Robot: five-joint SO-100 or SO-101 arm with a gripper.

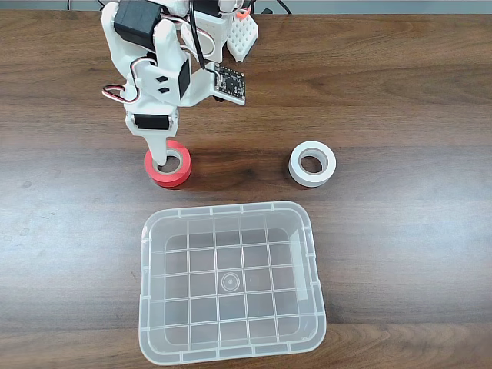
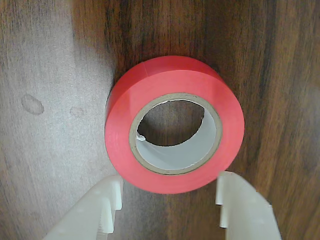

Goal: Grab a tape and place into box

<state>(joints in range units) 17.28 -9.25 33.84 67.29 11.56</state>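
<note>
The red tape [image 1: 179, 174] lies flat on the wooden table, just beyond the far left corner of the clear box [image 1: 231, 208]. My white gripper [image 1: 163, 151] reaches down onto the roll's far left side. In the wrist view the tape [image 2: 175, 80] shows its tan core and the table through its hole. The gripper [image 2: 170, 187] is open, one white finger [image 2: 100, 212] at the roll's lower left and the other at its lower right. The two stand much closer together than the roll is wide, and nothing is gripped. Nothing lies in the box.
A white tape roll [image 1: 312, 164] lies to the right of the red one, beyond the box's far right corner. A white perforated part [image 1: 243, 40] stands at the back by the arm's base. Bare wood surrounds the box.
</note>
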